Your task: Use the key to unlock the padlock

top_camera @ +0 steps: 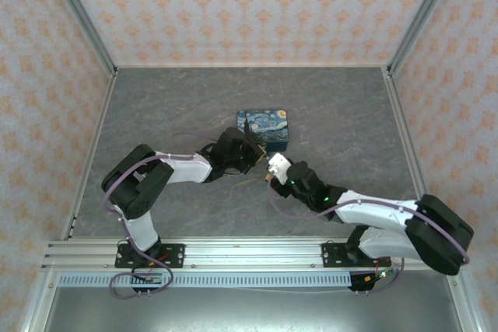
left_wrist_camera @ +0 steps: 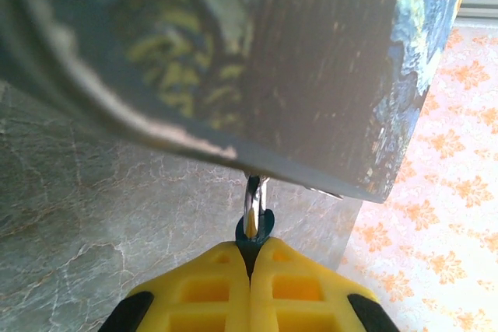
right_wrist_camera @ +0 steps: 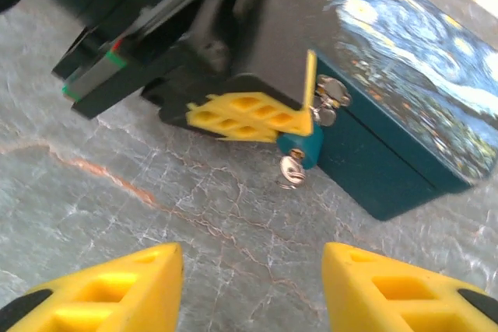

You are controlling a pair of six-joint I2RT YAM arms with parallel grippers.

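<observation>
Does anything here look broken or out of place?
Only wear: one edge of the tin box shows chipped, pale paint. The padlock hangs from its clasp, pinched by the left pincer, with the key seemingly in its underside.

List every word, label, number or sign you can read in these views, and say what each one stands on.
No text can be read in any view.
The tin carries only a painted swirling night sky, with no lettering.
The padlock, pinched in the left gripper, and the key just below it are too small and blurred to show any marking.
</observation>
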